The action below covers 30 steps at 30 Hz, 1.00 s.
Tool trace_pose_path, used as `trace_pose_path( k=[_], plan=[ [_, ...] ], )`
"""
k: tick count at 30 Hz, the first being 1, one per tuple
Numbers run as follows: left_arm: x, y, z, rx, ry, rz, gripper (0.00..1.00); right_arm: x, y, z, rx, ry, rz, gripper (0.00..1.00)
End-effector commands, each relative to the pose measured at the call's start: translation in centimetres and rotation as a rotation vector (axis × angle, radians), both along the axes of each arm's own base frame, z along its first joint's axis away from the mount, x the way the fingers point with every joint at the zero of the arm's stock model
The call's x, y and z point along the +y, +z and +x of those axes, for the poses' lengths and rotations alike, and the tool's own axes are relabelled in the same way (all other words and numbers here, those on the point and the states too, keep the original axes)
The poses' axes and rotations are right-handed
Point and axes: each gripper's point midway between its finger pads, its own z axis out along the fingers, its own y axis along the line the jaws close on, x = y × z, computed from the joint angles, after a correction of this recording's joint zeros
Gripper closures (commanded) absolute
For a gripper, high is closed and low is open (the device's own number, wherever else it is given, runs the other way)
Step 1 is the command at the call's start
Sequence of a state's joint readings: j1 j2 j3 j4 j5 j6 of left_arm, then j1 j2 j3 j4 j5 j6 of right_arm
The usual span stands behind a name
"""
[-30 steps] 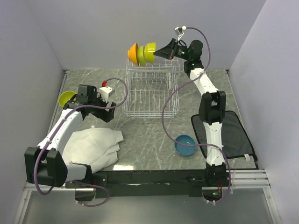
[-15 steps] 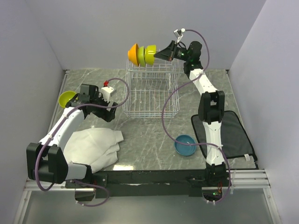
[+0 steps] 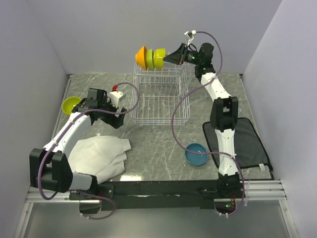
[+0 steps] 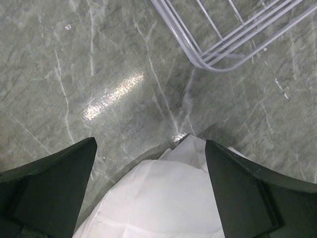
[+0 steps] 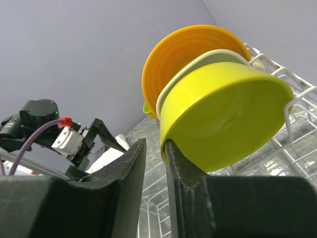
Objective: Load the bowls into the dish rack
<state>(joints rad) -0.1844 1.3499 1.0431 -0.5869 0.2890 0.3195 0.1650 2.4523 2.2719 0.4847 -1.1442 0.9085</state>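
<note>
The white wire dish rack stands at the back middle. On its raised tier an orange bowl, a pale-inside bowl and a lime bowl stand on edge. My right gripper is beside the lime bowl. In the right wrist view its jaws are slightly open with the lime bowl's rim between them, and the right fingertip touches it. Another lime bowl sits at the far left and a blue bowl at the front right. My left gripper is open and empty.
A crumpled white cloth lies at the front left, under the left gripper in the wrist view. A black mesh mat lies at the right. The rack's near-left corner is just ahead of the left gripper. Grey walls enclose the table.
My right gripper has moved left against the lime bowl on the rack and its jaws have widened a little. My left arm has shifted a little to the right, toward the rack.
</note>
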Motion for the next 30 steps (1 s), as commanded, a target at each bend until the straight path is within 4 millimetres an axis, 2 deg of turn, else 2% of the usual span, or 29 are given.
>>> trace_pose_path(
  k=[1,3,4,5,6,9,12,17,18,21,23,24,25,28,30],
  plan=[
    [-0.3,1.5,0.4,-0.066,-0.007,-0.011,0.01,-0.7,3.7,-0.6,-0.112,-0.025,0.011,0.71],
    [-0.3,1.4,0.3,-0.067,-0.004,-0.010,0.01,-0.7,3.6,-0.5,-0.107,-0.029,0.009,0.83],
    [-0.3,1.5,0.3,-0.071,-0.002,-0.011,0.01,-0.5,3.6,-0.5,-0.105,-0.027,0.010,0.83],
    [-0.3,1.3,0.2,-0.068,-0.004,-0.011,0.01,-0.5,3.6,-0.5,-0.105,-0.027,0.012,0.81],
    [-0.3,1.3,0.2,-0.069,-0.003,-0.012,0.01,-0.5,3.6,-0.5,-0.101,-0.027,0.010,0.72],
    [-0.5,1.3,0.1,-0.066,-0.005,-0.018,0.01,-0.5,4.0,-0.8,-0.114,-0.027,0.013,0.60],
    [-0.5,1.4,0.2,-0.071,-0.006,-0.019,0.01,-0.5,4.6,-1.2,-0.136,-0.019,0.012,0.54],
    [-0.5,1.5,0.4,-0.081,-0.004,-0.023,0.01,-0.7,5.7,-1.5,-0.162,-0.025,0.006,0.49],
    [-0.6,1.6,0.3,-0.082,-0.007,-0.024,0.01,-0.8,5.9,-1.6,-0.167,-0.024,0.006,0.42],
    [-0.5,1.7,0.3,-0.084,-0.007,-0.025,0.01,-1.0,6.6,-2.0,-0.174,-0.029,0.002,0.37],
    [-0.6,1.9,0.2,-0.091,-0.012,-0.027,0.01,-1.5,7.4,-2.4,-0.192,-0.044,-0.009,0.34],
    [-0.5,1.9,0.2,-0.094,-0.010,-0.028,0.01,-1.8,6.6,-2.2,-0.148,-0.060,-0.021,0.31],
    [-0.6,2.1,0.1,-0.103,-0.013,-0.029,0.01,-2.6,7.5,-2.5,-0.158,-0.078,-0.027,0.31],
    [-0.5,2.3,-0.1,-0.126,-0.011,-0.031,0.01,-4.5,7.1,-2.4,-0.135,-0.142,-0.073,0.31],
    [-0.4,2.5,-0.2,-0.142,-0.006,-0.032,0.01,-6.0,5.4,-2.3,-0.120,-0.190,-0.156,0.31]
  ],
)
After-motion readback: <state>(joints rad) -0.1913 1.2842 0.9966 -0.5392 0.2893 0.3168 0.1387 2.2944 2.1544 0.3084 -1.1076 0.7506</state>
